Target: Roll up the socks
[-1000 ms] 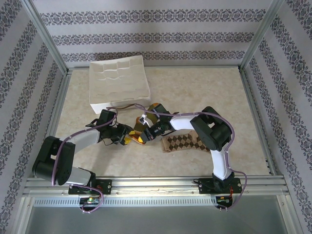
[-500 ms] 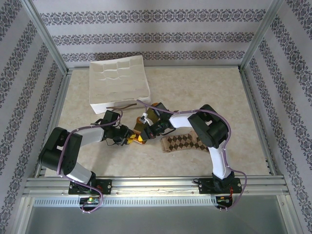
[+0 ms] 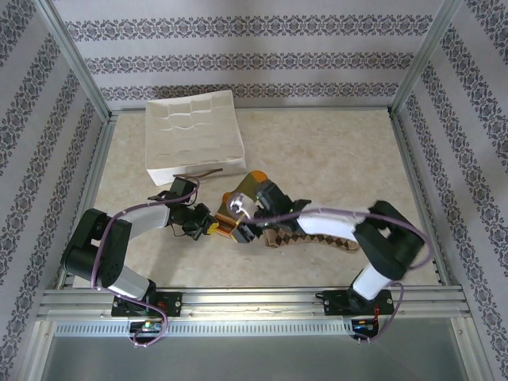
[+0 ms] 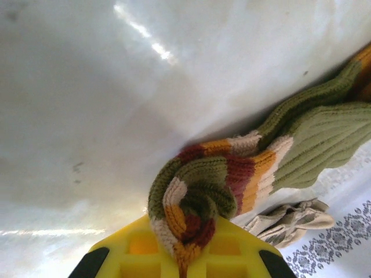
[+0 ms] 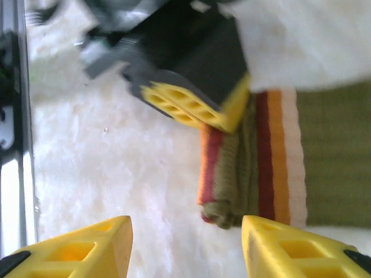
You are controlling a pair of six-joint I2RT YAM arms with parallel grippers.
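The olive green sock [image 3: 252,185] with orange, red and cream stripes lies mid-table, its striped end rolled into a tight coil [image 4: 194,200]. My left gripper [image 4: 188,258] is shut at that coil, its yellow fingers pressed together; from above it sits left of the sock [image 3: 208,227]. My right gripper [image 5: 185,249] stands open just off the rolled end [image 5: 243,174], nothing between its yellow fingertips [image 5: 81,246], and it hovers over the sock [image 3: 243,233]. The brown-and-beige argyle sock [image 3: 305,235] lies flat to the right, partly under the right arm.
A white moulded tray [image 3: 194,131] stands at the back left, with a thin brown strip [image 3: 198,171] before its front edge. Metal frame rails [image 3: 254,300] bound the table's near side, and patterned walls close in the cell.
My left gripper has closed at the sock's rolled end. My right gripper has let go of the sock and opened, and its arm has swung out to the right.
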